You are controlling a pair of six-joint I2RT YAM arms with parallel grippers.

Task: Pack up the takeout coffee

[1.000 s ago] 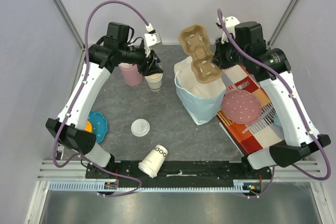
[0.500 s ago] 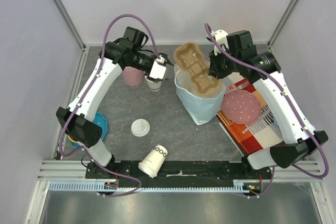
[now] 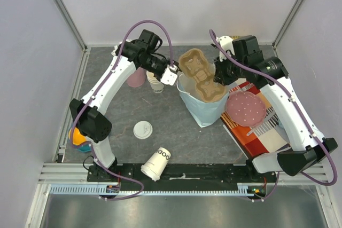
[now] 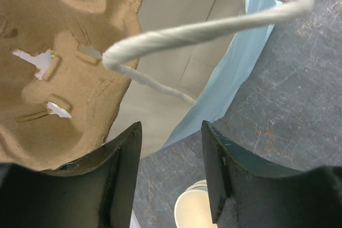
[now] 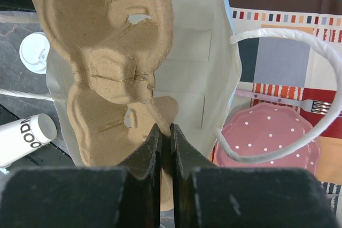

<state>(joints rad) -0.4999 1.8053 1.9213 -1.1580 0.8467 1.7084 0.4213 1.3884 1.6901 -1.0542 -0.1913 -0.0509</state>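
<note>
One pulp carrier [image 5: 117,78] pinched in your right claw [image 5: 165,129] at one paper bag [image 3: 203,111]; your left claw [image 4: 171,132] spread; one takeout coffee [image 3: 155,86] upright on counter [image 3: 171,126]

Light is bright and even from above, shadows are soft; both wrist views blur slightly at near edges.

The takeout coffee [image 3: 155,84] is seen as a small white paper cup with no lid on top. It is stood upright on the gray counter [image 3: 176,126], just beside a pink cup [image 3: 135,78], and is partly hidden from above.
</note>
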